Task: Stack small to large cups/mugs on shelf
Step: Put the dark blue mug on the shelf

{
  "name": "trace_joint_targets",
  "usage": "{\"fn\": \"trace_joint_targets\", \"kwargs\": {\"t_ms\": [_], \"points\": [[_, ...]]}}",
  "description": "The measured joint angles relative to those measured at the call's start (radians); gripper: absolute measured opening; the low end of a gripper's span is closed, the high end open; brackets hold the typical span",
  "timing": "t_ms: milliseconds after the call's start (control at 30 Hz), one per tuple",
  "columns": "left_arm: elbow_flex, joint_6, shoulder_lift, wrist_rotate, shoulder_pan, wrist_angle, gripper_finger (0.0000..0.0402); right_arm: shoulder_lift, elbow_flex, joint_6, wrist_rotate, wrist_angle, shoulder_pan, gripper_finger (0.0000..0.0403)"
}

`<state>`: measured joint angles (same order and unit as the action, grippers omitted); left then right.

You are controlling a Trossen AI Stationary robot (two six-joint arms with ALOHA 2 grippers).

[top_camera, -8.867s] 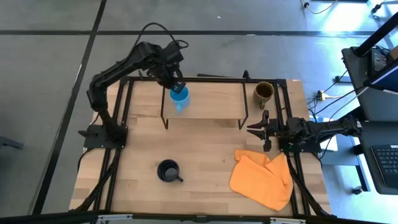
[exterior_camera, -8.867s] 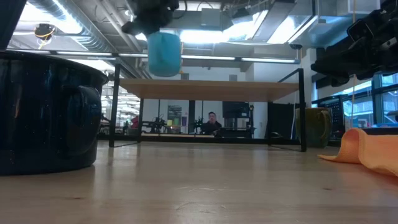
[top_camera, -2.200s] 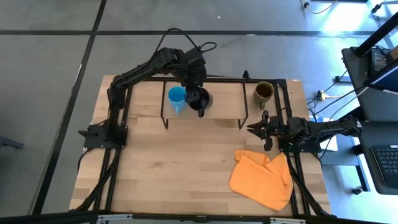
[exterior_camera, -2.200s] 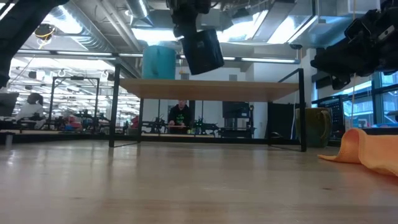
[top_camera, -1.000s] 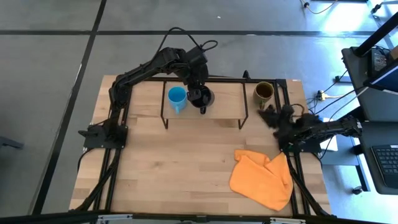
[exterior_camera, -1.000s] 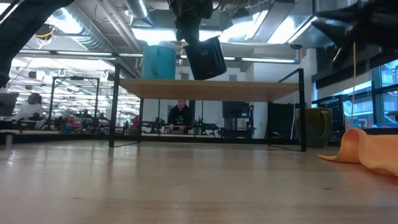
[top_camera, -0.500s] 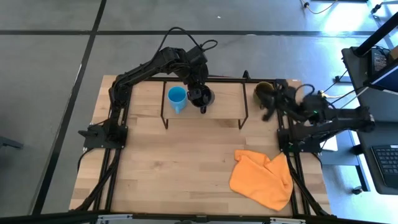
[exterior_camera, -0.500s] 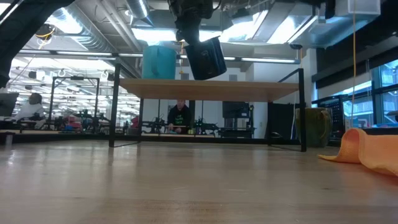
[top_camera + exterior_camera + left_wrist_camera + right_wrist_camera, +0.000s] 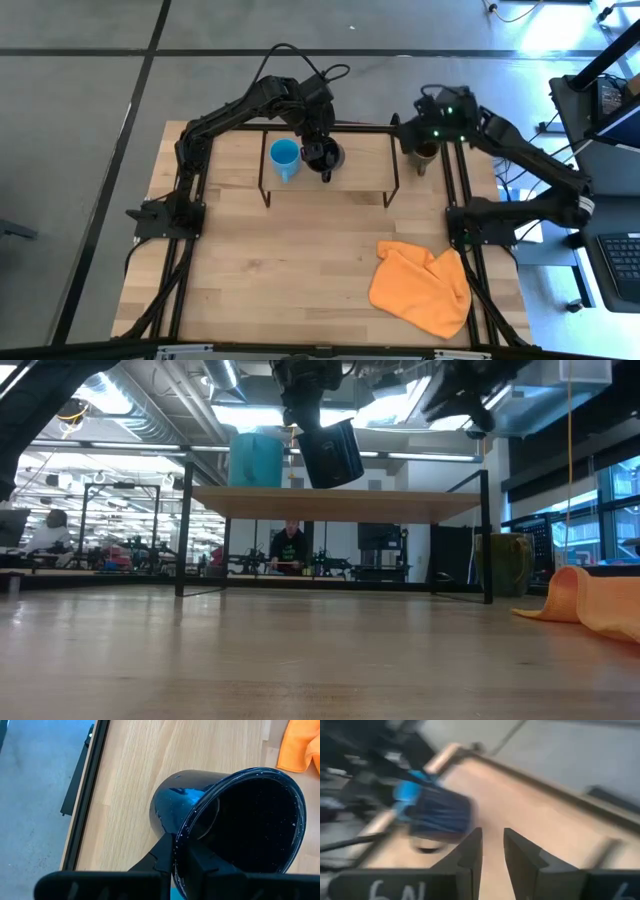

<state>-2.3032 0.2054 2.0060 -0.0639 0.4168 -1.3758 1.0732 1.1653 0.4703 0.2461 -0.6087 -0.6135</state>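
Note:
The light blue mug (image 9: 284,158) (image 9: 256,458) stands upright on the shelf (image 9: 355,170) (image 9: 400,503), toward its left end. Just right of it, my left gripper (image 9: 317,146) (image 9: 181,851) is shut on the black mug (image 9: 324,157) (image 9: 331,452). This mug hangs tilted close above the board. The olive-brown mug (image 9: 426,152) (image 9: 505,565) stands on the table off the shelf's right end, partly under my right arm. My right gripper (image 9: 401,127) (image 9: 493,839) is raised beside it, open and holding nothing, pointing toward the shelf. My left gripper pinches the black mug's rim (image 9: 179,836), with one finger (image 9: 202,862) inside the mug and the other (image 9: 161,857) on the outer wall. The fingers slant down from the far side. The mug hangs tilted below them; whether its base touches the board, I cannot tell.
A crumpled orange cloth (image 9: 420,285) (image 9: 590,600) lies on the table near the right front. The shelf's black legs (image 9: 183,530) and the black frame rails along the table's sides (image 9: 460,190) stand near the arms. People sit in the room beyond the table.
My right gripper has risen from the table's right edge and swung toward the far edge. It has tipped up from pointing steeply down and now points toward the shelf from above the olive-brown mug. The black mug has stayed where it was.

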Motion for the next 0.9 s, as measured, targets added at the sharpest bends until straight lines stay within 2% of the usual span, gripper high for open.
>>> {"fn": "trace_joint_targets", "kwargs": {"t_ms": [100, 367, 533, 767, 900], "points": [[0.0, 0.0, 0.0, 0.0, 0.0, 0.0, 0.0017, 0.048, 0.009, 0.063, 0.082, 0.068, -0.013, 0.008], [0.0, 0.0, 0.0, 0.0, 0.0, 0.0, 0.0017, 0.121, 0.008, 0.18, 0.089, 0.296, -0.014, 0.008], [0.0, 0.007, 0.0, 0.0, 0.0, -0.006, 0.0017, 0.143, 0.008, 0.151, 0.091, 0.39, -0.014, 0.008], [0.0, 0.014, 0.0, -0.001, 0.0, -0.007, 0.0018, 0.142, 0.008, 0.075, 0.123, 0.407, -0.014, 0.008], [0.0, 0.014, 0.0, -0.009, 0.0, -0.007, 0.0018, 0.151, 0.007, 0.038, 0.039, 0.387, -0.015, 0.0076]]}}
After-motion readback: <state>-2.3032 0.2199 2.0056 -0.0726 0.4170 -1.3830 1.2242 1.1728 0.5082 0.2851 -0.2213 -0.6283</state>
